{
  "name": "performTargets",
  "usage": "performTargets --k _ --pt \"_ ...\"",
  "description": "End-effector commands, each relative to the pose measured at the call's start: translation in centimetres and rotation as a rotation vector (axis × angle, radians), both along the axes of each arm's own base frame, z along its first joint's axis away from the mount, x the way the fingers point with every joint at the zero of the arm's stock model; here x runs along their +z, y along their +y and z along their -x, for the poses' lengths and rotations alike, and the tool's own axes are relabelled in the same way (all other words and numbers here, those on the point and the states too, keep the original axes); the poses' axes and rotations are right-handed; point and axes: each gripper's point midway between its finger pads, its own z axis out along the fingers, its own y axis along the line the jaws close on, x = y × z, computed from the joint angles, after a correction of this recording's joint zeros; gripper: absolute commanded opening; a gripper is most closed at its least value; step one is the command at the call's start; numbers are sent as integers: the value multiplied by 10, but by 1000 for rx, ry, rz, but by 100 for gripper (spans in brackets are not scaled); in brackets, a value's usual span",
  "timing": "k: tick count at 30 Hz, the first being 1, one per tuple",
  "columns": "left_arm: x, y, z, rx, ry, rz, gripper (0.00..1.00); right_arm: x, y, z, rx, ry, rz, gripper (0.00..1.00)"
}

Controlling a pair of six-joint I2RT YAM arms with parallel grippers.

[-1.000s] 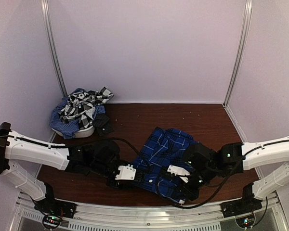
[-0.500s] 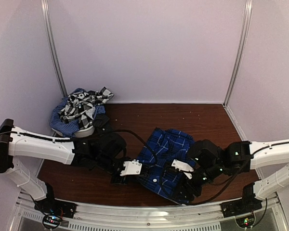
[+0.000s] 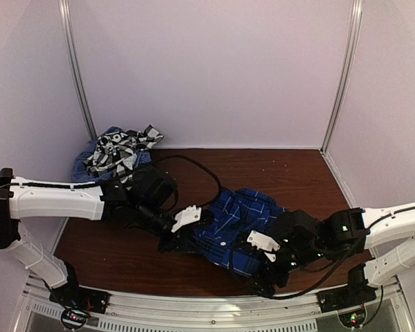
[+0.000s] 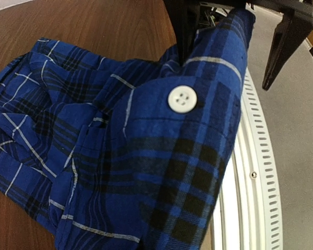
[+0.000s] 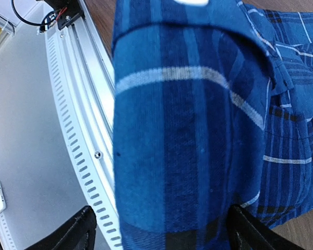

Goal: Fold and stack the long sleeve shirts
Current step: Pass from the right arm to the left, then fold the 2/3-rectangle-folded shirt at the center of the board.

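Left arm (image 3: 62, 200) is stretched low across the table (image 3: 297, 173) from the left. Left gripper (image 3: 205, 220) is closed on a fold at the near-left edge of the royal-blue plaid shirt (image 3: 245, 211), with a white button (image 4: 182, 99) just to the right of the grip.

Right arm (image 3: 394, 221) is reached in from the right, wrist bent down over the shirt's near edge. Right gripper (image 5: 161, 216) is spread wide, and cloth is draped between the fingers, not pinched.

Counted:
- two arms
- one blue shirt, mid-table
- one heap of shirts (image 3: 114, 158) in the far-left corner, at least two told apart

Against a second ago, the left gripper is found further right and further back, and the shirt is bunched narrower.
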Motion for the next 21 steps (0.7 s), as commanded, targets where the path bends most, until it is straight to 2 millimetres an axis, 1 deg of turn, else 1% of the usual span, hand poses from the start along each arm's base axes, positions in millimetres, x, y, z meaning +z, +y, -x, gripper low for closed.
performTargets --k 1,3,6,8,11,12,13,14,18,21 --pt "20 -6 4 -16 132 36 0 -2 0 -13 -69 -86 56 86" --pt "22 -5 9 -36 159 35 0 -5 -1 -16 -81 -111 84 80" --pt "25 -2 19 -69 204 25 0 -5 4 -15 -76 -119 84 62" --pt "24 0 25 -84 245 9 0 -4 8 -14 -75 -127 76 47" --pt "27 4 35 -102 309 5 0 -2 12 -12 -79 -136 61 18" --pt "28 5 37 -104 327 7 0 -2 14 -9 -72 -128 50 10" --pt "29 6 40 -103 344 7 0 0 15 -6 -64 -116 36 4" --pt "31 8 43 -102 363 8 0 2 17 -3 -54 -99 18 0" --pt "42 13 54 -101 443 21 0 15 24 15 -7 -5 -81 0" --pt "49 12 53 -90 455 29 0 26 27 18 14 70 -150 0"
